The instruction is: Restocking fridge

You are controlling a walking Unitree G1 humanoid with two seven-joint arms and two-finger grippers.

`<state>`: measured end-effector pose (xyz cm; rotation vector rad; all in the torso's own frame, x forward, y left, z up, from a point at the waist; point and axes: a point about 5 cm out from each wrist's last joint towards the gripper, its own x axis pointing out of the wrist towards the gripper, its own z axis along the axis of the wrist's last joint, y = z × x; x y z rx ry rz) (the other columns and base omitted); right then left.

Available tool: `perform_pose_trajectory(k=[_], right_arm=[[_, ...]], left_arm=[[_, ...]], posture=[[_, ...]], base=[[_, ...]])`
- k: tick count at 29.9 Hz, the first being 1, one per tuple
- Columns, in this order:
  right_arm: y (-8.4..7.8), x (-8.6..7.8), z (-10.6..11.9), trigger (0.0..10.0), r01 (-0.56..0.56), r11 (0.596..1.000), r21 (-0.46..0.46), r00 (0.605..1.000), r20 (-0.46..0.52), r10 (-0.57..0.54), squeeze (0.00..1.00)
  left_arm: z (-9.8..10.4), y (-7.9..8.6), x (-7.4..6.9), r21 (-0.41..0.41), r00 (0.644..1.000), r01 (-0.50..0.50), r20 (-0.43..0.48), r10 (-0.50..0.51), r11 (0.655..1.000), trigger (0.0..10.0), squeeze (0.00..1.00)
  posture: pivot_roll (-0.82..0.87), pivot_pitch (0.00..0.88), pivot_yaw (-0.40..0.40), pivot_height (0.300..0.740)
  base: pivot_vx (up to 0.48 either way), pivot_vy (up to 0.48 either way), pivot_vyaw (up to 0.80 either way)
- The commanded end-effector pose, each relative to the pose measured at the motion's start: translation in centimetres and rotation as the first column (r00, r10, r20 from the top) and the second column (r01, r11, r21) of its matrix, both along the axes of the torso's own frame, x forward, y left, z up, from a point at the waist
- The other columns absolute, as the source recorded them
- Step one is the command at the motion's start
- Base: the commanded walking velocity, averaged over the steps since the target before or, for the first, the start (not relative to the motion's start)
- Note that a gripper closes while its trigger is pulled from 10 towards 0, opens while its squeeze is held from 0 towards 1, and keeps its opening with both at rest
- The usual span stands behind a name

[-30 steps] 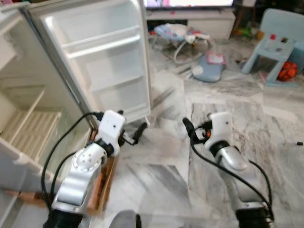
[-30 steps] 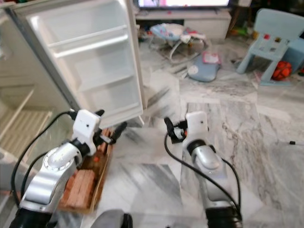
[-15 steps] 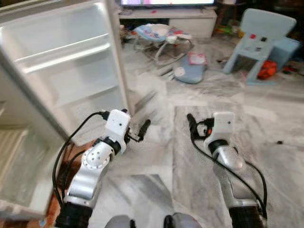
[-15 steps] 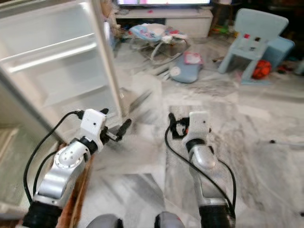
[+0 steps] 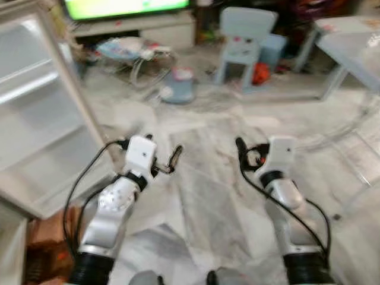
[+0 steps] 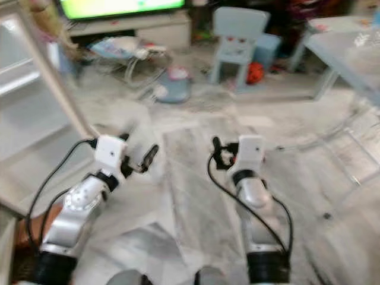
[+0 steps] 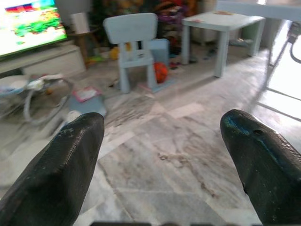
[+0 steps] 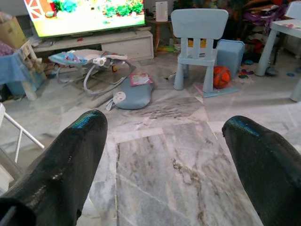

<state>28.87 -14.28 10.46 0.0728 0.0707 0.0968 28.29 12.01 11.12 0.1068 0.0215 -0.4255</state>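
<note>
The fridge door (image 5: 41,119) stands open at the far left, a white moulded panel with two bare ledge shelves, its lower edge near a brown wooden pallet (image 5: 44,237) on the floor. The head views are blurred.

The left gripper (image 5: 174,159) is held out level above the marble floor (image 5: 208,208), just right of the door. In its wrist view the jaws are spread wide, the two black pebbled fingers (image 7: 56,174) well apart with nothing between them.

The right gripper (image 5: 240,153) is held beside it at the same height, the two grippers apart. Its jaws are also spread wide and empty, the fingers (image 8: 56,169) glossy black and rounded.

The floor is grey-veined white marble in large polished slabs. Beyond the grippers lie a grey bouncer seat (image 8: 89,63) on a wire frame and a flat blue-grey cushion (image 8: 134,96). Behind them a low white cabinet (image 8: 99,44) carries a lit screen (image 8: 87,12). Further right stands a pale blue plastic chair (image 8: 200,40) with an orange ball (image 8: 219,76) beside it, then a pale bench (image 7: 225,28) with square legs.
</note>
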Motion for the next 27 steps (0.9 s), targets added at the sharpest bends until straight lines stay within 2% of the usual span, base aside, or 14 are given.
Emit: perform_pose_trajectory(k=[1,11,14,16,17,18,19,20,27], right_arm=[[-0.57,0.0,0.4,10.0,0.013,1.0,-0.008,1.0,0.018,-0.013,0.0],[-0.8,0.29,0.57,10.0,0.015,1.0,-0.014,1.0,0.025,-0.015,0.0],[-0.8,0.4,0.63,10.0,0.029,0.999,-0.03,0.999,0.031,-0.028,0.0],[-0.81,0.4,0.58,10.0,0.03,0.999,-0.027,0.999,0.029,-0.029,0.0],[-0.85,0.39,0.57,10.0,0.03,0.999,-0.027,0.999,0.028,-0.03,0.0],[-0.9,0.39,0.56,10.0,0.032,0.999,-0.027,0.999,0.029,-0.031,0.0],[-0.97,0.39,0.58,10.0,0.034,0.999,-0.027,0.999,0.03,-0.033,0.0],[-1.03,0.4,0.57,10.0,0.036,0.999,-0.026,0.999,0.029,-0.035,0.0],[-1.03,0.46,0.49,10.0,0.039,0.999,-0.026,0.999,0.026,-0.038,0.0]], left_arm=[[0.09,-0.34,0.02,-0.008,1.0,-0.001,0.013,0.001,1.0,10.0,0.0],[0.11,-0.53,0.12,-0.022,1.0,-0.01,0.016,0.01,1.0,10.0,0.0],[0.07,-0.58,0.08,-0.049,1.0,0.009,0.005,-0.009,0.999,10.0,0.0],[0.01,-0.6,0.11,-0.058,1.0,0.009,0.001,-0.009,0.998,8.2,0.0],[0.01,-0.63,0.13,-0.056,1.0,0.009,0.002,-0.009,0.998,8.2,0.0],[0.03,-0.67,0.19,-0.054,1.0,0.008,0.004,-0.008,0.999,8.4,0.0],[0.08,-0.72,0.33,-0.052,1.0,0.003,0.007,-0.003,0.999,9.7,0.0],[0.09,-0.74,0.46,-0.053,1.0,-0.001,0.005,0.002,0.999,10.0,0.0],[-0.06,-0.77,0.61,-0.063,1.0,0.009,-0.018,-0.01,0.998,10.0,0.0]], posture=[[0.0,0.075,0.025,0.74],[0.0,0.072,0.018,0.74],[0.0,0.068,0.022,0.74],[0.0,0.066,0.024,0.74],[0.0,0.066,0.024,0.74],[0.0,0.065,0.025,0.74],[-0.01,0.064,0.026,0.74],[-0.01,0.062,0.027,0.74],[-0.01,0.059,0.029,0.74]], base=[[0.48,0.0,-0.8],[0.475,0.0,-0.8],[0.48,0.0,-0.78],[0.48,0.0,-0.75],[0.48,0.0,-0.75],[0.48,0.0,-0.75],[0.48,0.0,-0.75],[0.472,0.0,-0.79],[0.468,0.0,-0.79]])
